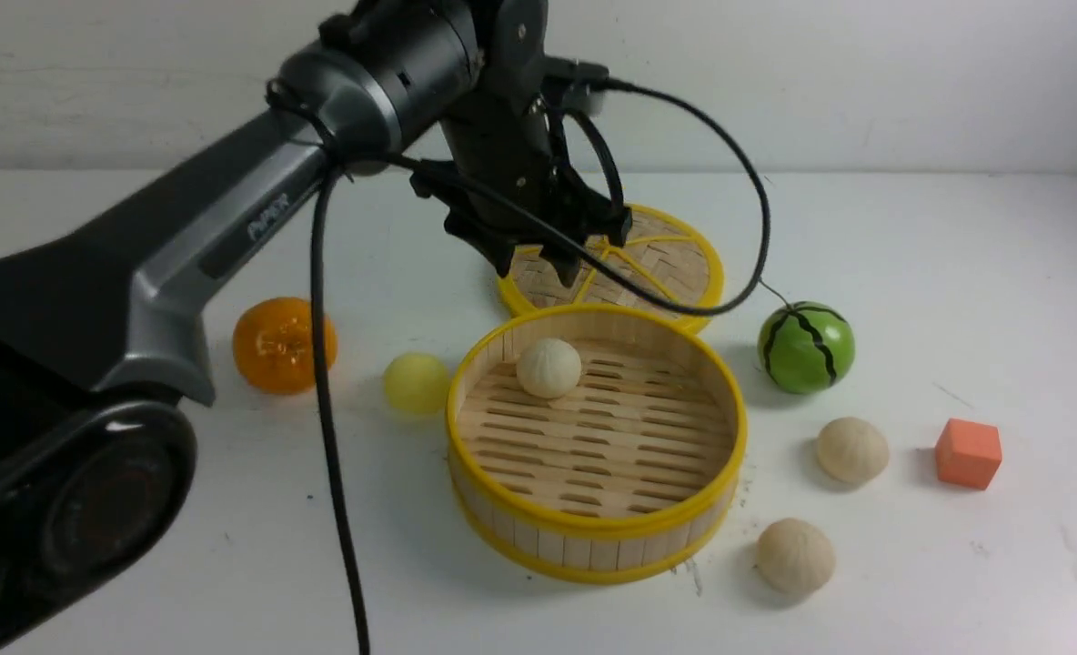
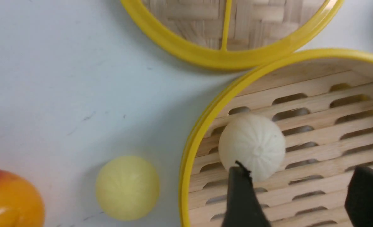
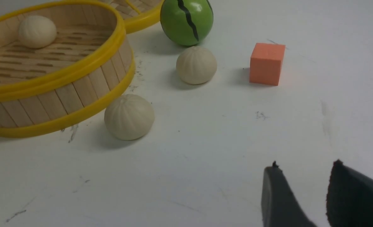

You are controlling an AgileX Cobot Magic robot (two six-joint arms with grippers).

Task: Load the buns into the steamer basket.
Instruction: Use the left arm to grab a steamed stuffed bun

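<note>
left gripper wide open, empty, right gripper partly open, holding nothing

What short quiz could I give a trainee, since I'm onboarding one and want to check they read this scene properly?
1. How many buns lie outside the steamer basket?
2. True or false: the orange fruit is inside the basket.
3. Which is closer to the green striped ball: (a) the yellow bun or (b) the red block?

Key: 1. Three: the yellow one and two cream ones; 2. False, it is on the table; 3. b.
</note>
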